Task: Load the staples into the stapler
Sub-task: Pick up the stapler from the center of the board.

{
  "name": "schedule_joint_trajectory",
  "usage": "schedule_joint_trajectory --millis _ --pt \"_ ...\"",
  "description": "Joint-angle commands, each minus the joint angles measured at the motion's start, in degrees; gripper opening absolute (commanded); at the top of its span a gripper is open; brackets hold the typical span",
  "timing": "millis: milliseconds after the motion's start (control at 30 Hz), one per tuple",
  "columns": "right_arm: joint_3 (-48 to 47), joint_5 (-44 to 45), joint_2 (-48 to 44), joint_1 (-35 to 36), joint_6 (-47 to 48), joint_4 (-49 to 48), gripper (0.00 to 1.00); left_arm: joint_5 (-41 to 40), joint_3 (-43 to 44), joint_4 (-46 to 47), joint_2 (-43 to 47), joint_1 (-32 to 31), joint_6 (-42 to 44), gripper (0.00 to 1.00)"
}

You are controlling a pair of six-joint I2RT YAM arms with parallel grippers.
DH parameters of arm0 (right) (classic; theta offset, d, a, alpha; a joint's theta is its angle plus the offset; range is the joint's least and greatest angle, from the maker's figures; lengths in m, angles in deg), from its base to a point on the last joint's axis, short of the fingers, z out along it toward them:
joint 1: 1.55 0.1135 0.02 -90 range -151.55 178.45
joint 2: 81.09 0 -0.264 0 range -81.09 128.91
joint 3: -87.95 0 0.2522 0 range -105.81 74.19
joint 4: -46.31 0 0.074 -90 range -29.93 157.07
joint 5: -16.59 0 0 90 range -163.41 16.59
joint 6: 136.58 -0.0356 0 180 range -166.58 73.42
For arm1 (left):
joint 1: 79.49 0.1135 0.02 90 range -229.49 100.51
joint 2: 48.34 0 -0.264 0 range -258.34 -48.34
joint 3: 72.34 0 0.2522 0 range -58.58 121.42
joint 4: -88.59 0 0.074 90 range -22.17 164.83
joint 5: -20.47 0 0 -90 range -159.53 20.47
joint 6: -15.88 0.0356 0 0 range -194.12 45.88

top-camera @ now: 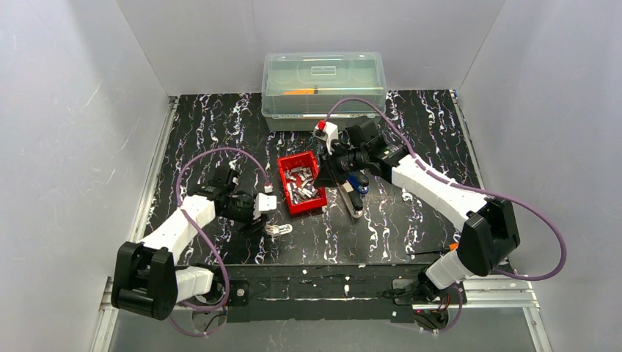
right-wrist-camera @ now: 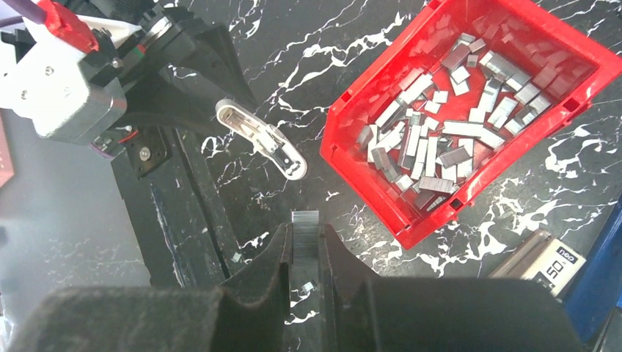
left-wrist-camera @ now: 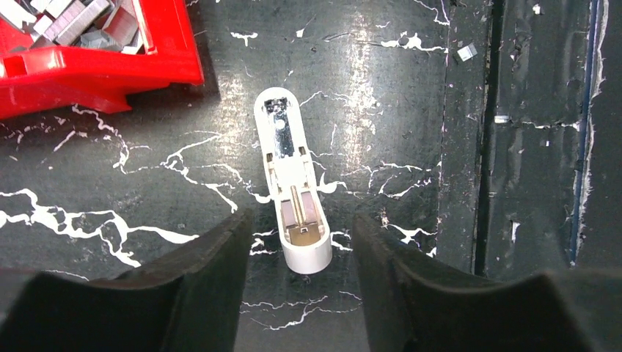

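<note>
A small white stapler (left-wrist-camera: pixel 293 191) lies open on the black marbled mat, its metal channel facing up. My left gripper (left-wrist-camera: pixel 302 220) is open, a finger on either side of the stapler's near end with a gap on both sides. From above, the stapler (top-camera: pixel 279 229) lies just in front of the left gripper (top-camera: pixel 257 218). A red bin (right-wrist-camera: pixel 345 158) holds many loose staples (right-wrist-camera: pixel 440 139). My right gripper (right-wrist-camera: pixel 305 235) is shut on one grey strip of staples (right-wrist-camera: pixel 305 218), held above the mat between the bin and the white stapler (right-wrist-camera: pixel 260 139).
A clear lidded plastic box (top-camera: pixel 323 81) stands at the back. A dark and blue stapler (top-camera: pixel 353 196) lies right of the red bin (top-camera: pixel 283 165). A small staple box (right-wrist-camera: pixel 554 268) sits beside it. Stray staple bits dot the mat's near edge.
</note>
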Motion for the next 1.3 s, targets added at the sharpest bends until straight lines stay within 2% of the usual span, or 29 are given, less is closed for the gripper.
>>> schedule_joint_trajectory --millis 0,100,200,533,667,800,967,1133,1267 --pt "1.2 1.3 -2.6 1.1 1.0 -1.4 0.15 2.4 0.6 -0.5 0.4 -0.5 1.8 0.47" --pt "1.4 2.4 -2.6 1.8 1.0 -0.2 0.15 2.1 0.2 -0.1 0.6 -0.7 2.7 0.34" --pt "1.4 3.3 -2.6 2.6 1.0 0.9 0.15 1.5 0.0 0.4 0.9 -0.7 3.5 0.18" --pt "5.9 8.1 -2.5 7.3 4.6 -1.5 0.17 1.1 2.5 -1.0 3.8 -1.0 5.9 0.0" --pt "6.2 15.3 0.3 11.4 6.9 1.1 0.16 0.5 2.0 -4.5 5.9 -1.0 10.1 0.0" --pt "4.9 17.0 0.2 13.8 6.6 -0.6 0.16 2.4 1.5 -5.1 9.7 -0.9 12.3 0.0" --pt "5.5 18.2 -3.7 15.0 5.3 -7.6 0.17 6.9 5.3 -5.7 13.0 -1.0 11.9 0.0" --pt "11.1 17.2 -10.8 15.4 2.3 -21.2 0.19 11.7 10.4 -6.3 14.3 -1.1 7.8 0.0" --pt "11.4 16.0 -13.1 15.4 1.6 -24.1 0.19 14.0 14.1 -6.8 14.5 -1.5 4.9 0.0"
